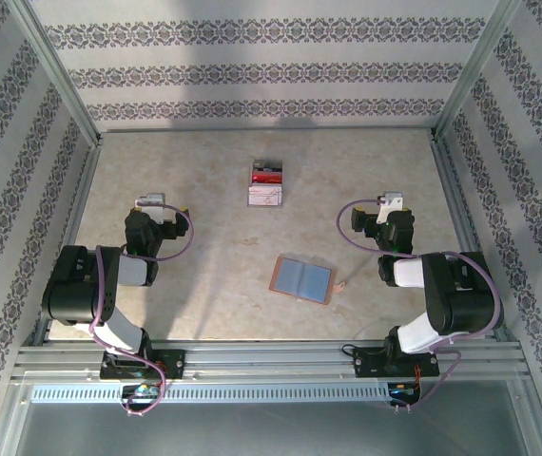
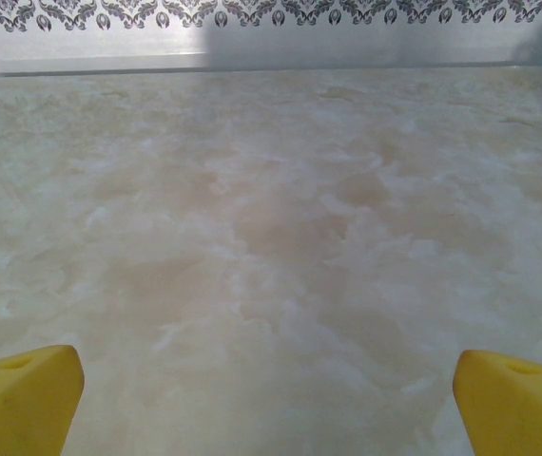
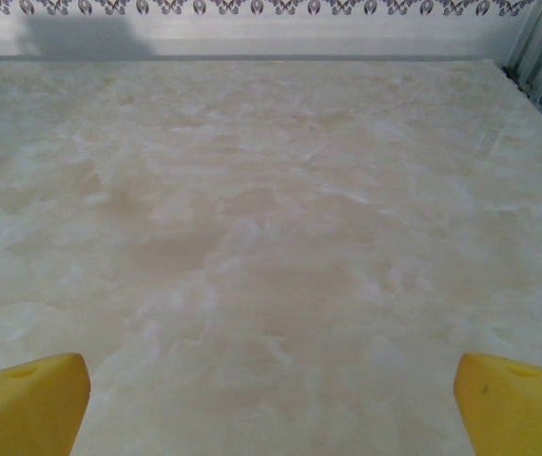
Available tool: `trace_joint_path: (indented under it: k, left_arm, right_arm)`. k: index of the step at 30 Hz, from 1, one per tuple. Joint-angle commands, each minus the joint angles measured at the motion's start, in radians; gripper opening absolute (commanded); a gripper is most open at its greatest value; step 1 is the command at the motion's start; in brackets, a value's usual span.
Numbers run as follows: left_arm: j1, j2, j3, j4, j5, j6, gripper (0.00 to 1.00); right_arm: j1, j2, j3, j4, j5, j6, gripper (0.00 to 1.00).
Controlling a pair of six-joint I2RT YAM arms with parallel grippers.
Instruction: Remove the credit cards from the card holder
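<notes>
Left tool (image 1: 150, 202), right tool (image 1: 390, 201) agape, well inside table (image 1: 204, 294) edges.

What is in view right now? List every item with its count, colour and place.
card holder: one, salmon edge, grey-blue inside, lying open on the table, right of centre, nearer the arms
stack of cards: one, red, white and dark, far middle of the table
table: one, beige marbled
walls: three, grey-patterned stripes, around the table
left gripper: one, yellow fingertips, open, over bare table on the left
right gripper: one, yellow fingertips, open, over bare table on the right
</notes>
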Motion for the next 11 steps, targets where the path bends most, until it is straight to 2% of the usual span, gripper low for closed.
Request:
trace_joint_path:
  k: [1,11]
  left_arm:
    - [0.008,-0.007,-0.007,-0.014,-0.004,-0.014,1.0]
    - [0.008,-0.007,-0.007,-0.014,-0.005,-0.015,1.0]
  right_arm:
    - [0.003,-0.004,0.016,0.037,0.01,0.002,0.98]
    - [0.003,-0.004,0.016,0.037,0.009,0.001,0.98]
